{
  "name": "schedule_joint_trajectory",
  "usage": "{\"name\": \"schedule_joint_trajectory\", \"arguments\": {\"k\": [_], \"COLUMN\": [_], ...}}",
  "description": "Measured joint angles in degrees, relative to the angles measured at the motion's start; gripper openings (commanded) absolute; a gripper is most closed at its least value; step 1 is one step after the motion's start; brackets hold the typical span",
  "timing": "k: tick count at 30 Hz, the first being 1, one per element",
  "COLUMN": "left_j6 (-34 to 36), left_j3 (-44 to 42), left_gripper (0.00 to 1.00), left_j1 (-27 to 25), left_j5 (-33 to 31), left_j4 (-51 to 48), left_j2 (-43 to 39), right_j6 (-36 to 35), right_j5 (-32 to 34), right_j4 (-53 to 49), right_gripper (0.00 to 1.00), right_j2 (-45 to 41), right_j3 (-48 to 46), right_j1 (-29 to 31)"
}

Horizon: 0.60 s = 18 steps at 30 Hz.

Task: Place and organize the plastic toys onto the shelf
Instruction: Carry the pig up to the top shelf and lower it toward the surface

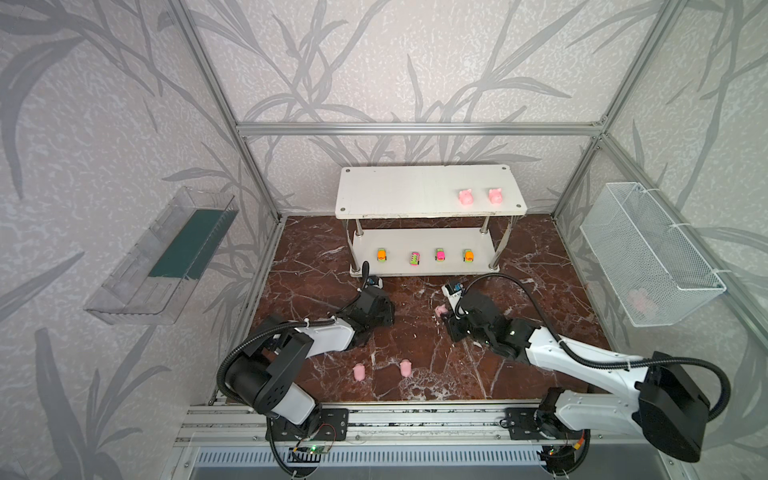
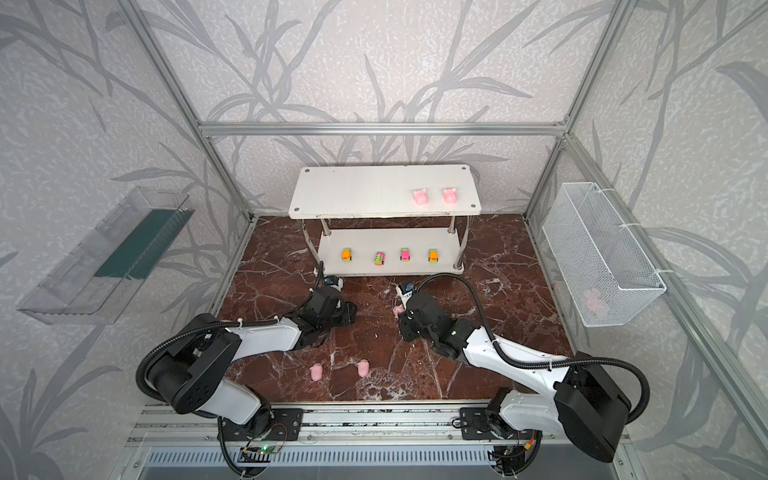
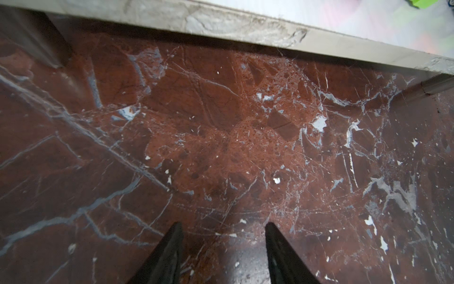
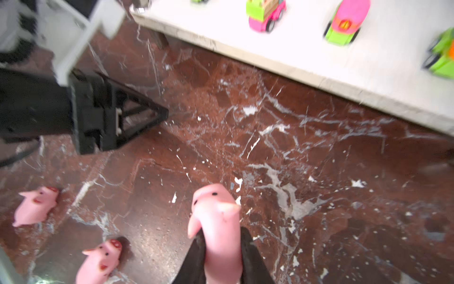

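Bright, even lighting; soft shadows under the shelf (image 1: 395, 191). Top views bow at edges. Right wrist view motion-blurred.

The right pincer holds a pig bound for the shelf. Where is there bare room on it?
The top tier is bare from its left end to the two pigs near its right end: the widest free patch. The lower tier is crowded, four cars spaced along it, with only narrow gaps between.
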Motion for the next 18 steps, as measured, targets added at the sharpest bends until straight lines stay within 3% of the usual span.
{"name": "schedule_joint_trajectory", "arguments": {"k": [8, 18], "left_j6": [0.00, -0.74], "left_j3": [0.00, 0.00], "left_gripper": [0.53, 0.53], "left_j1": [0.00, 0.04], "left_j5": [0.42, 1.14], "left_j4": [0.00, 0.42], "left_j2": [0.00, 0.96], "right_j6": [0.28, -2.16], "right_j5": [3.34, 7.41], "right_j4": [-10.27, -18.14], "right_gripper": [0.23, 0.23], "right_j2": [1.97, 14.84], "right_j3": [23.30, 50.90], "right_j1": [0.00, -2.21]}}
